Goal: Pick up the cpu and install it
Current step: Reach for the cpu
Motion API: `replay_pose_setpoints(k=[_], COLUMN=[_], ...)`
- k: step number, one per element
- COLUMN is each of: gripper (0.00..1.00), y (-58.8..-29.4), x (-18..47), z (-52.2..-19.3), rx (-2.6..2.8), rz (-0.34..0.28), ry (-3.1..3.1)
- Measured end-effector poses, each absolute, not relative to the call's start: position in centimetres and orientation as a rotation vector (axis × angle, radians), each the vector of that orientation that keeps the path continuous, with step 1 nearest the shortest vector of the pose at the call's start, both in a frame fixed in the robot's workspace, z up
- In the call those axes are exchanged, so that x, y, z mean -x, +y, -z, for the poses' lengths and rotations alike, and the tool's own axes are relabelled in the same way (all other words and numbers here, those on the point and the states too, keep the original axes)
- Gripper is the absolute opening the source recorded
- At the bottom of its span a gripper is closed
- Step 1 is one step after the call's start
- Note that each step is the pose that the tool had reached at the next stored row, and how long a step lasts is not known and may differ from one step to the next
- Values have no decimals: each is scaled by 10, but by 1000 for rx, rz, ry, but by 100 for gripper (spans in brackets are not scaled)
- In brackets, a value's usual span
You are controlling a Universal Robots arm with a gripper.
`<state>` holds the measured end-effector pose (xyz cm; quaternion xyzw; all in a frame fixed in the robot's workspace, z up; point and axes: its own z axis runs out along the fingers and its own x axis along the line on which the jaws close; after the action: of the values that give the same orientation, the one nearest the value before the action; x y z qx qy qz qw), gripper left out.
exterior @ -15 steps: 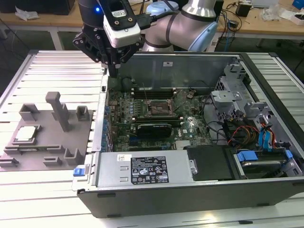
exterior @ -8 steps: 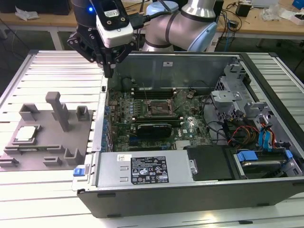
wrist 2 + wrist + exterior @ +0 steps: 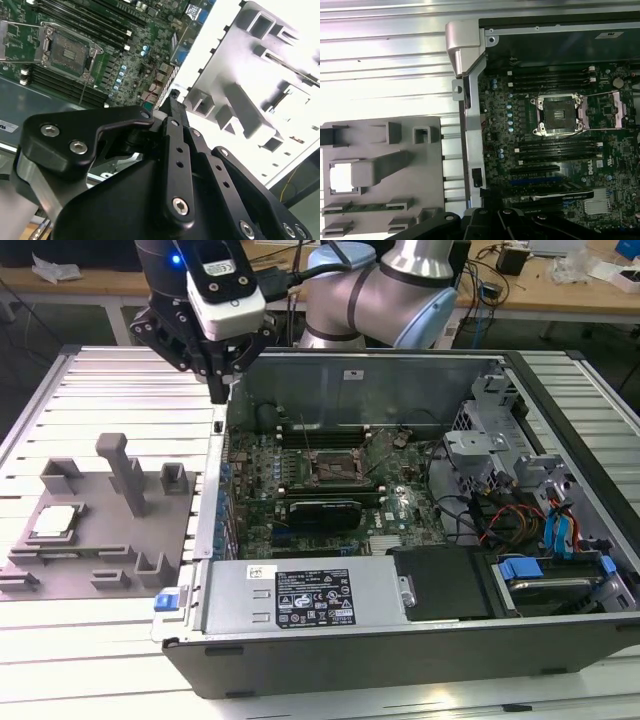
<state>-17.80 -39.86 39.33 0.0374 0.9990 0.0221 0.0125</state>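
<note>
The cpu (image 3: 55, 522) is a pale silver square lying flat in a recess of the grey fixture plate (image 3: 100, 550), at the exterior view's left. In the first wrist view the cpu (image 3: 341, 177) shows bright white, partly behind a grey post. My gripper (image 3: 218, 392) hangs high above the case's left wall, between fixture and motherboard, well away from the cpu. Its fingers look shut to one narrow tip with nothing in them. In the second wrist view the gripper (image 3: 172, 102) points at the case edge. The black-framed socket (image 3: 333, 468) stands open on the motherboard, and both wrist views show that socket (image 3: 559, 114) (image 3: 70, 50).
The open computer case (image 3: 300, 660) lies on a slatted aluminium table (image 3: 120, 370). A tall grey post (image 3: 125, 472) and several small blocks stand on the fixture. Memory slots flank the socket, and a drive cage with cables (image 3: 520, 510) fills the case's right side.
</note>
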Motion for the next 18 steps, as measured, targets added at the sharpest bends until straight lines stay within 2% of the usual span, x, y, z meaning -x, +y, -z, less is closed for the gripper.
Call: replay_pose_setpoints(k=[18], gripper=[11], y=[-398], x=[200], z=[-393], rx=[-117], rz=[-69], ry=[3114])
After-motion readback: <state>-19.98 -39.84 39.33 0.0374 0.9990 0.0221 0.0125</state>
